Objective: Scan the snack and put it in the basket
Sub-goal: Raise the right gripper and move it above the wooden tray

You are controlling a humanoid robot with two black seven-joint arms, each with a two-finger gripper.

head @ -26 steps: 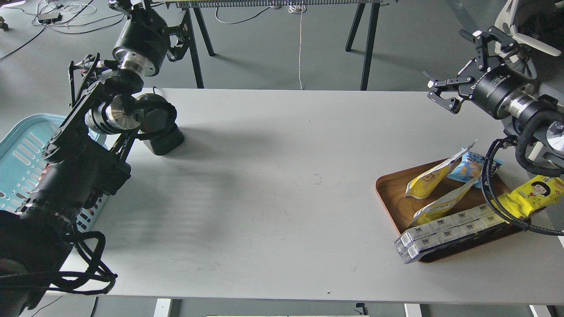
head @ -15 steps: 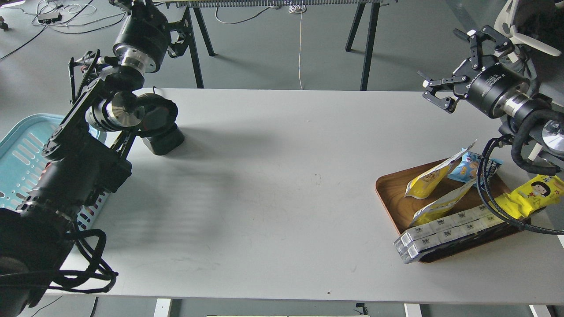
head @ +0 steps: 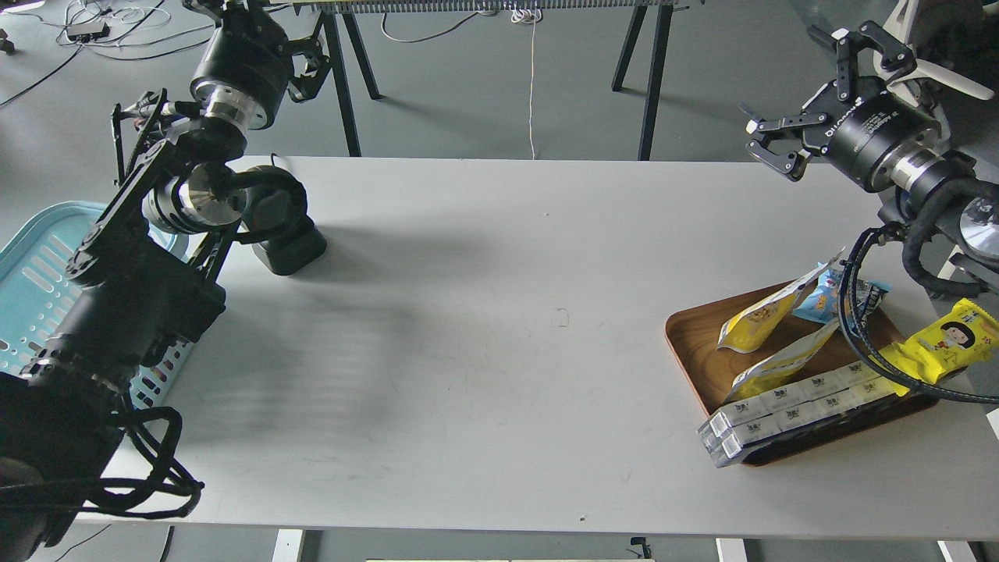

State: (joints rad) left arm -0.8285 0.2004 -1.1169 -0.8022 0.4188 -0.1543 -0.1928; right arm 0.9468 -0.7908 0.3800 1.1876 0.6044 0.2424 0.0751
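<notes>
Two flat snack pouches, white on top and yellow below, lean in the brown wooden tray at the right: one at the back, one in front of it. My right gripper is open and empty. It hangs in the air above the table's far right edge, well above and behind the tray. The light blue basket stands off the table's left end, partly hidden by my left arm. My left gripper is at the top edge, cut off and dark; its fingers cannot be told apart.
In the tray there are also a small blue packet, a long yellow wrapper with a cartoon face and a row of small white boxes. A black scanner-like block stands on the table at the left. Black cables hang from my right arm over the tray.
</notes>
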